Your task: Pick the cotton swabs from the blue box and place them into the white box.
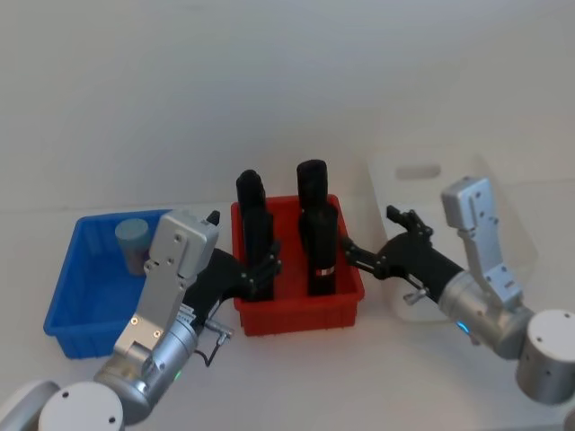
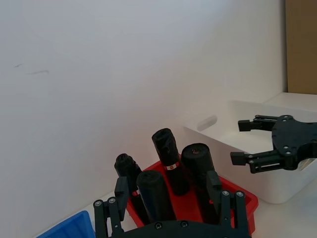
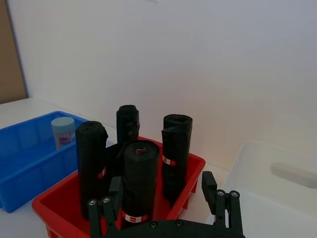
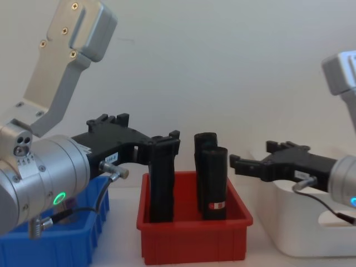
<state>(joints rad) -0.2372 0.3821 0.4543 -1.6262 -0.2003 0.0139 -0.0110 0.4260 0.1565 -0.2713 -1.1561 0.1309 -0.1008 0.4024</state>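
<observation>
One cotton swabs jar (image 1: 133, 241) with a pale lid stands in the far part of the blue box (image 1: 81, 296); the right wrist view shows the jar (image 3: 63, 133) with its pink label. The white box (image 1: 422, 175) stands at the right. My left gripper (image 1: 241, 242) is open at the red bin's left side, to the right of the blue box, with nothing between its fingers (image 2: 121, 196). My right gripper (image 1: 370, 229) is open between the red bin and the white box; the left wrist view shows this right gripper (image 2: 245, 141) with its jaws apart.
A red bin (image 1: 296, 310) with several upright black cylinders (image 1: 316, 233) stands between the two boxes, and both grippers point at it. A white wall rises behind the table. The blue box (image 4: 55, 245) and the white box (image 4: 311, 233) flank the bin in the chest view.
</observation>
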